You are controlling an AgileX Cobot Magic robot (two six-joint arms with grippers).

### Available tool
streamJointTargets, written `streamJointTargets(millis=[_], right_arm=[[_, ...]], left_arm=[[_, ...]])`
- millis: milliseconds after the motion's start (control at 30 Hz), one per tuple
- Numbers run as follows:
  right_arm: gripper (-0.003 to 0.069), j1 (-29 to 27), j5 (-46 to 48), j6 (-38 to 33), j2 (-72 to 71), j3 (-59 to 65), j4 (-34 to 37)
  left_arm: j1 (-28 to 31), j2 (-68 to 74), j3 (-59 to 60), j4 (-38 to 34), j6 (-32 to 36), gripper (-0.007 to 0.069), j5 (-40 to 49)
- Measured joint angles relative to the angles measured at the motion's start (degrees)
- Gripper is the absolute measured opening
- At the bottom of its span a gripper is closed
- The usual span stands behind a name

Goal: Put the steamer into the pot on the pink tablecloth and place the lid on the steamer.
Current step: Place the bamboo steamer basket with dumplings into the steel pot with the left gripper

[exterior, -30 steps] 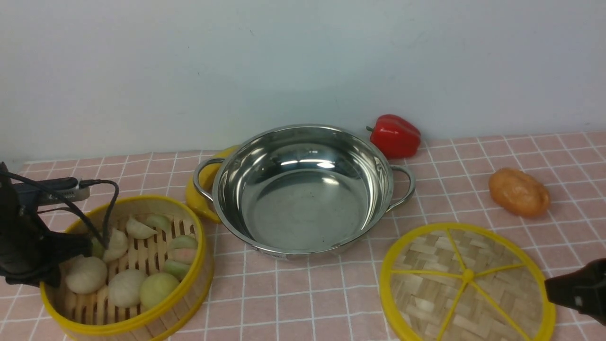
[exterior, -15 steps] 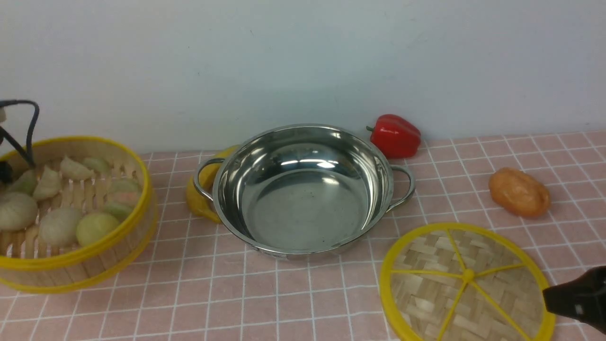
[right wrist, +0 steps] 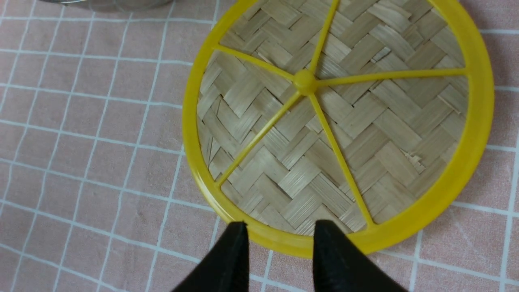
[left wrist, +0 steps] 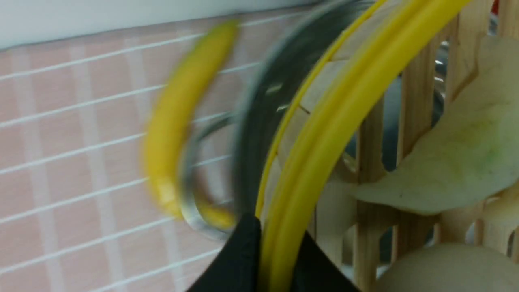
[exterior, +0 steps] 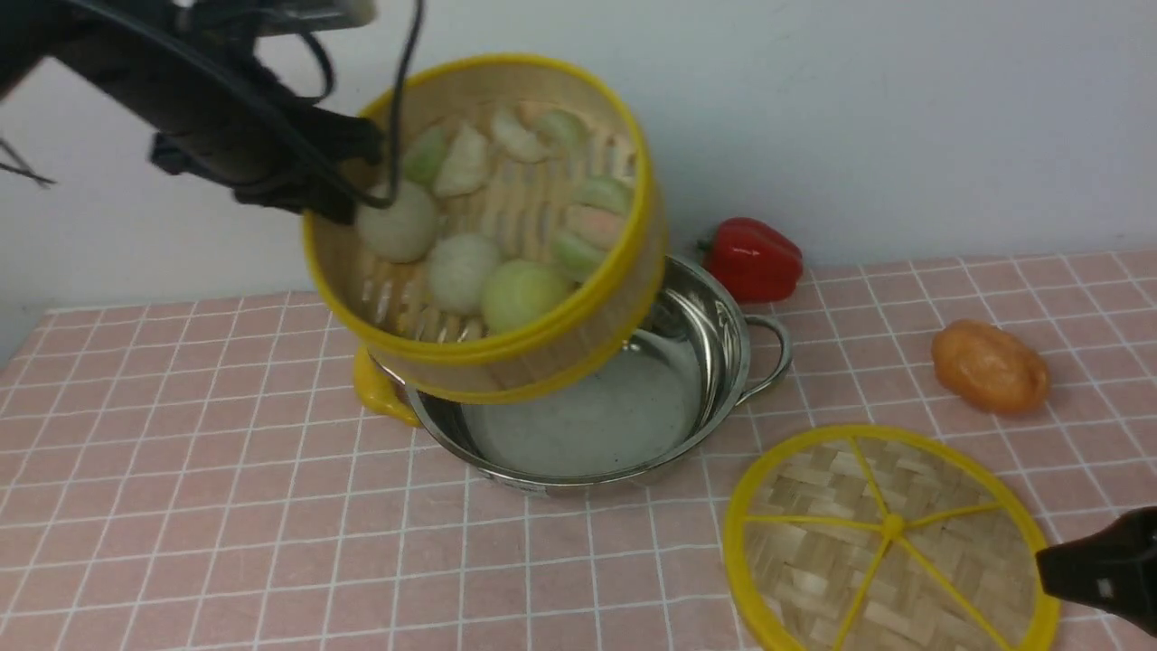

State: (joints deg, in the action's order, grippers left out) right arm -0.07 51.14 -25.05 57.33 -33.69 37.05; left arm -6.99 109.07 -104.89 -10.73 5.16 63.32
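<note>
- Steamer [exterior: 493, 235] aloft: my left gripper [exterior: 343, 194] is clamped on its yellow rim, one finger inside and one outside. The basket hangs tilted above the left and rear part of the pot [exterior: 714, 334], its open top tipped toward the front camera and toy buns [exterior: 461, 267] lying on the slats.
- Leveling comes first, in my judgement: a one-sided pinch lets the basket hang askew, and the buns could roll out if the tilt grows.
- I would then centre it over the pot, which looks only slightly wider, and lower it straight and slowly so the bottom rim does not catch the steel lip. I would loosen the grip only once it sits flat.
- Right gripper [right wrist: 279, 239] hovers with jaws apart at the near edge of the lid [right wrist: 336, 121]. The lid lies flat on the pink tablecloth [exterior: 181, 470], in front of the pot and to its right. Whether the tips touch the rim I cannot tell.
- Cloth lies smooth, its white grid lines straight, running back to a plain pale wall [exterior: 904, 117].
- Bystanders: a red pepper [exterior: 755, 258] by the wall just behind the pot's right handle, and an orange potato-like toy [exterior: 990, 366] further right. A yellow banana [exterior: 375, 391] is tucked against the pot's left handle, near the descent path, so I would mind it.
</note>
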Motion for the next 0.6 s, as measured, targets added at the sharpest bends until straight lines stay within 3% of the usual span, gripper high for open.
streamJointTargets(millis=[167, 600], right_arm=[[0.0243, 0.00, 0.02, 0.55, 0.00, -0.06, 0.06], [0.0243, 0.00, 0.92, 0.59, 0.00, -0.06, 0.40]], left_arm=[[-4.46, 8.71, -4.59, 2.16, -2.80, 0.0032, -0.57], [-4.93, 20.44, -8.03, 8.59, -5.61, 0.0032, -4.12]])
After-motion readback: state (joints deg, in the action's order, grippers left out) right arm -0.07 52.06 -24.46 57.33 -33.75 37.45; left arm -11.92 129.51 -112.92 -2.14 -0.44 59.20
